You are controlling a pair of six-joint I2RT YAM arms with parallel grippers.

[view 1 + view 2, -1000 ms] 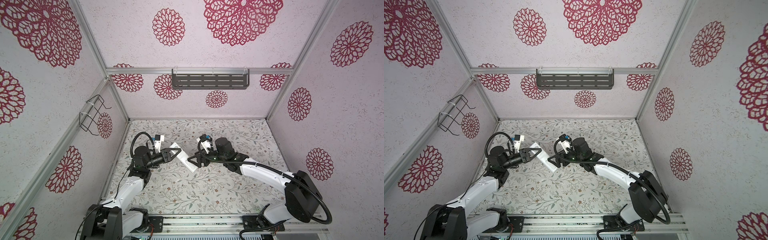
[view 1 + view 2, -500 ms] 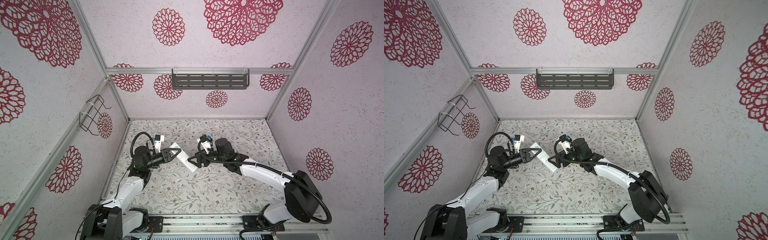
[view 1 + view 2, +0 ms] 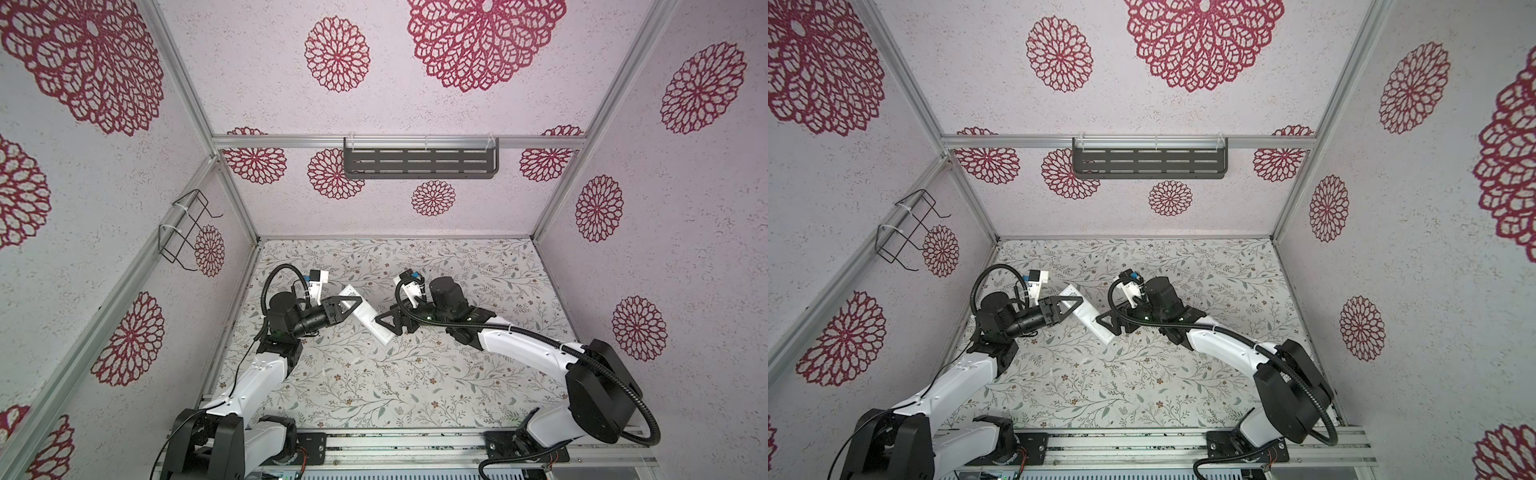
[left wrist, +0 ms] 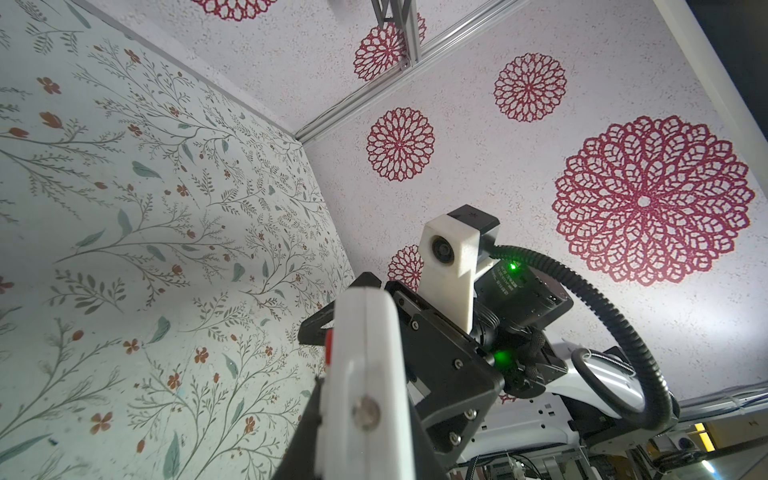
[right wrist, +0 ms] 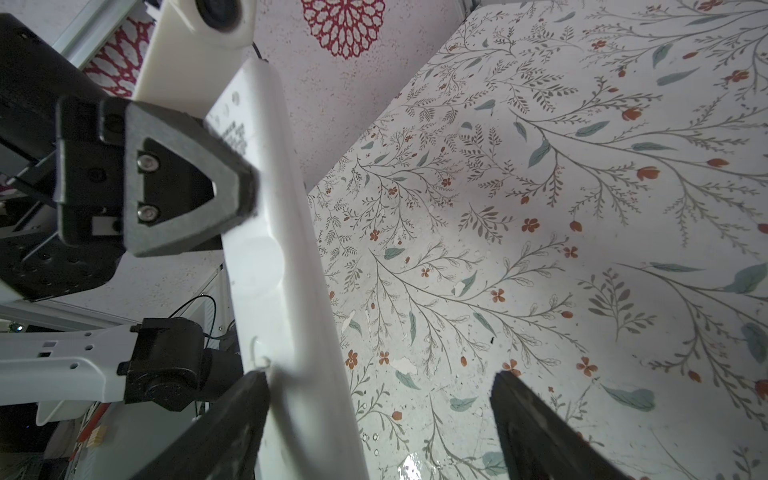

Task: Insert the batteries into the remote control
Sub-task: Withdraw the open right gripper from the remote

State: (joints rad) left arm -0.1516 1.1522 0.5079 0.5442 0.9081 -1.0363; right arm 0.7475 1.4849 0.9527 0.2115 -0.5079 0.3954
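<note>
The remote control (image 3: 368,316) is a slim white bar held slanted above the floral mat in both top views (image 3: 1089,316). My left gripper (image 3: 352,304) is shut on its far upper end; in the left wrist view the remote (image 4: 365,365) fills the space between the dark fingers (image 4: 305,436). My right gripper (image 3: 385,326) stands open around the lower end. In the right wrist view the remote (image 5: 270,270) rests against one finger (image 5: 232,428), with a wide gap to the other finger (image 5: 536,428). No batteries show in any view.
A floral mat (image 3: 415,382) covers the floor between patterned walls. A dark slotted shelf (image 3: 419,163) hangs on the back wall and a wire basket (image 3: 187,228) on the left wall. The metal rail (image 3: 415,442) carries both arm bases.
</note>
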